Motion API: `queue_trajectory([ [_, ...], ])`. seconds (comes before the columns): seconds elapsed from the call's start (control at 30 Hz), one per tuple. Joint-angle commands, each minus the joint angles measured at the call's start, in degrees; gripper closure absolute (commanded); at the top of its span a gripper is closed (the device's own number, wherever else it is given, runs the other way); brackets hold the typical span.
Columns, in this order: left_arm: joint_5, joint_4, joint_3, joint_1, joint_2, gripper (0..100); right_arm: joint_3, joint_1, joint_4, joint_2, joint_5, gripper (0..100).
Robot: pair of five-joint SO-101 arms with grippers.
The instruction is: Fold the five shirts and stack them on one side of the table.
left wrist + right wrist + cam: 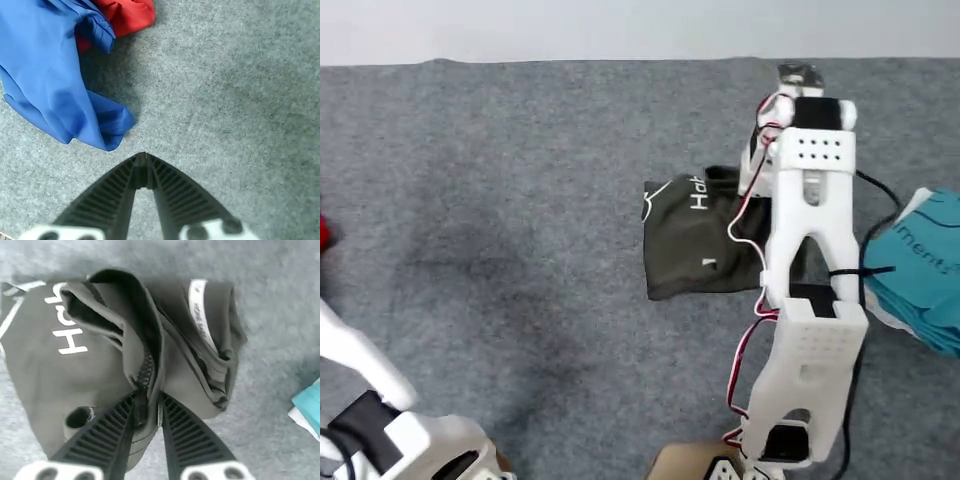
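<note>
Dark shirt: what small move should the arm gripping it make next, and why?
Probably pull the pinched fold across and lay it down flat. The right end effector is shut on a raised ridge of the dark shirt, which lies bunched and not yet flat, near the teal shirt at the table's side.

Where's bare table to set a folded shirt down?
Widest bare patch: grey table from the dark shirt across to the left arm and back to the far edge. Also bare beside the blue shirt and red shirt, ahead of the left end effector. Crowded: right side, right end effector pinching the dark shirt beside the teal shirt.
</note>
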Motion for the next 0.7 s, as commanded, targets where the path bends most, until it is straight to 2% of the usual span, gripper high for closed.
queue_trajectory([
  [0.0,0.44,1.05,-2.15,0.35,-2.81,100,1.14,1.63,1.71,-4.35,1.32,98.9],
  [0.23,0.44,1.14,-2.15,0.09,-2.81,100,2.99,3.12,0.92,-4.35,1.67,95.4],
  [0.4,0.44,1.14,-2.15,0.0,-2.81,100,2.9,3.21,1.54,-4.7,1.67,70.8],
  [0.47,0.44,1.14,-2.15,0.0,-2.81,100,2.46,3.12,1.63,-5.05,1.76,66.1],
  [0.67,0.44,1.14,-2.15,0.0,-2.81,100,1.23,1.71,1.8,-10.59,1.76,66.0],
])
